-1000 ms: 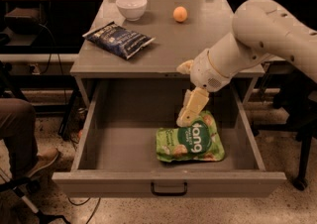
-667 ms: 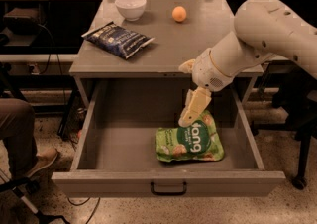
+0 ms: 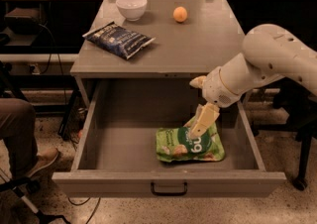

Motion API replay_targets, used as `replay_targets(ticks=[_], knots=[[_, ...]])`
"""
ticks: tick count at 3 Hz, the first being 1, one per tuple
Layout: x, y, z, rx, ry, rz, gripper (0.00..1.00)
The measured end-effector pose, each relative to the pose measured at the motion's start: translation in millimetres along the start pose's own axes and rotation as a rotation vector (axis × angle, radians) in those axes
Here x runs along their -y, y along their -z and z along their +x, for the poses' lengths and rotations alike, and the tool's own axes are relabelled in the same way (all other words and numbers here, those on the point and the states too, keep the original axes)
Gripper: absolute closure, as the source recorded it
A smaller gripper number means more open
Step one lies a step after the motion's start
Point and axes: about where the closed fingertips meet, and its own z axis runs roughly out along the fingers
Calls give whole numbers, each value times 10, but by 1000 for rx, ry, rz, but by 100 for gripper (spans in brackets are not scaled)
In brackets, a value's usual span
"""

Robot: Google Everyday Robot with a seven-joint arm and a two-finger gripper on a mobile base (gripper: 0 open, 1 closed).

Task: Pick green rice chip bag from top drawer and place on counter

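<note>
Right now the green chip bag (image 3: 190,144) lies flat on the floor of the open top drawer (image 3: 129,139). It is toward the front right corner, printed face up, with its long side roughly parallel to the drawer's front panel. From my screen the claw (image 3: 194,131) points down into the drawer and its tip appears at the bag's upper edge. I cannot tell whether it is touching the foil or still above it. The claw is open, not gripping. The arm (image 3: 267,64) reaches in from the right side, and its thick white elbow hangs over the drawer's right wall. The drawer is pulled well out, with a small dark handle (image 3: 169,189) centred on the front panel.

Behind the drawer, the counter (image 3: 198,44) carries three things. A dark blue snack bag (image 3: 118,39) lies near the left edge, angled. A white bowl (image 3: 131,7) stands close to the back edge, left of centre. A small orange ball or fruit (image 3: 180,14) sits near the back edge, just right of the bowl and apart from it. At the left, beside the bench, I see a person's leg (image 3: 15,129) and shoe (image 3: 43,161) on the speckled floor.
</note>
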Motion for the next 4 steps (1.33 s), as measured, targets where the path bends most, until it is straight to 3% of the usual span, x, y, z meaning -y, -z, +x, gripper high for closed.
replay_targets(ticks=[1,3,4], knots=[[55,-205,216,-35,-5,-16,0],[26,-581,798,-109,-74,-80,0],[-31,-776,967,-159,-78,-145,0]])
